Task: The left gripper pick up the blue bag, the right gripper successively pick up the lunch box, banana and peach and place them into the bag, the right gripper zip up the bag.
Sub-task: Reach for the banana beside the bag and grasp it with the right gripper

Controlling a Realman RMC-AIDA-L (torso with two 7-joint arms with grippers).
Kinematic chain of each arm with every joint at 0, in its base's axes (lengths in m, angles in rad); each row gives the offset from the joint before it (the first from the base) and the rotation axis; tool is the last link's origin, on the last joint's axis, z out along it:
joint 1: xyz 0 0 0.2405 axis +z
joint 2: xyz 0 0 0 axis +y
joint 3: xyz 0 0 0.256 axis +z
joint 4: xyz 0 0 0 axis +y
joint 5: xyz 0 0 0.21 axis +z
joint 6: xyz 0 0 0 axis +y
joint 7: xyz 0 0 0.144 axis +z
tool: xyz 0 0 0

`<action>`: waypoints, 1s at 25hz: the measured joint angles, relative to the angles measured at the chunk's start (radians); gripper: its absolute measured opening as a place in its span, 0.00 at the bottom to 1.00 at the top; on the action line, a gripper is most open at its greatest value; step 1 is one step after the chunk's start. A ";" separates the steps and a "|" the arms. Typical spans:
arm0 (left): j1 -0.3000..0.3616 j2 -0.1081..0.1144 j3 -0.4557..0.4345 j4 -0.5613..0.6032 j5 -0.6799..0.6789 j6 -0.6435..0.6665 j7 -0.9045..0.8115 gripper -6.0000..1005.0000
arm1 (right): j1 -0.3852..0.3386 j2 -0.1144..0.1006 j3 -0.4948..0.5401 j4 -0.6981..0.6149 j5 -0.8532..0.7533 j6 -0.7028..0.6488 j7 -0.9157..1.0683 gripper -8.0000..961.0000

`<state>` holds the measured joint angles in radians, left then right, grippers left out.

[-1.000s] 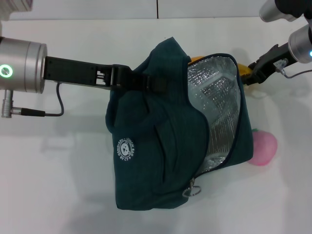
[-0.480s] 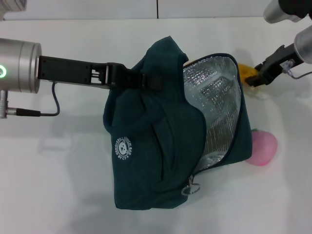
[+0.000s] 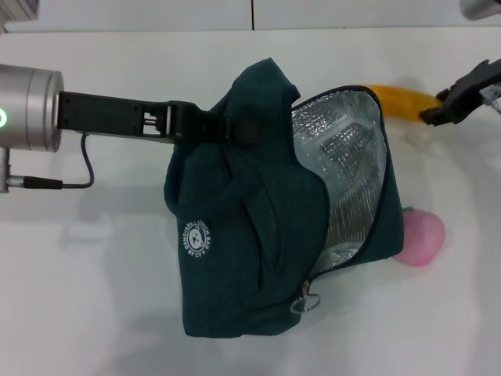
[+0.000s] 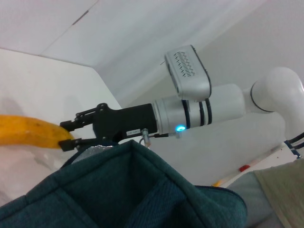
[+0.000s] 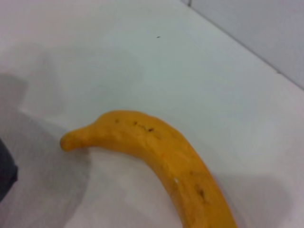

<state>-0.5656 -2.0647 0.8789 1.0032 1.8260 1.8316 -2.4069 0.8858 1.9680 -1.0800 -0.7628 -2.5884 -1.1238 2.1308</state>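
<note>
The blue bag [image 3: 243, 235] hangs open, its silver lining [image 3: 352, 172] facing the right side. My left gripper [image 3: 205, 125] is shut on the bag's top strap and holds it up. My right gripper [image 3: 442, 110] is shut on one end of the banana [image 3: 399, 99], held just outside the bag's far right rim. The left wrist view shows that gripper [image 4: 66, 135] clamped on the banana [image 4: 28, 133] beside the bag [image 4: 123, 190]. The banana [image 5: 161, 156] shows in the right wrist view. The peach [image 3: 421, 236] lies on the table against the bag's right side. The lunch box is hidden.
The zipper's metal ring pull [image 3: 307, 301] hangs at the bag's near corner, and the round white bear logo [image 3: 197, 237] faces up. The white table [image 3: 94, 298] runs to a back wall edge [image 3: 250, 27].
My right gripper has drawn back to the right with the banana, so more of the banana shows past the bag's rim. The bag and left gripper have shifted slightly left.
</note>
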 joint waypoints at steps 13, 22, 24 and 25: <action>-0.007 0.001 0.000 0.000 -0.002 0.002 -0.005 0.05 | -0.056 -0.007 0.063 -0.138 0.000 -0.101 0.020 0.43; -0.010 0.007 0.000 0.000 -0.002 0.002 -0.008 0.05 | -0.064 -0.011 0.080 -0.162 -0.009 -0.165 0.024 0.42; -0.010 0.008 0.000 0.000 -0.002 0.002 -0.009 0.05 | -0.068 -0.011 0.080 -0.173 -0.009 -0.179 0.027 0.42; -0.010 0.008 0.000 0.000 -0.002 0.002 -0.009 0.05 | -0.070 -0.011 0.080 -0.176 -0.009 -0.185 0.029 0.42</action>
<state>-0.5755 -2.0570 0.8789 1.0032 1.8237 1.8331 -2.4157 0.8154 1.9572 -1.0001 -0.9388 -2.5979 -1.3092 2.1596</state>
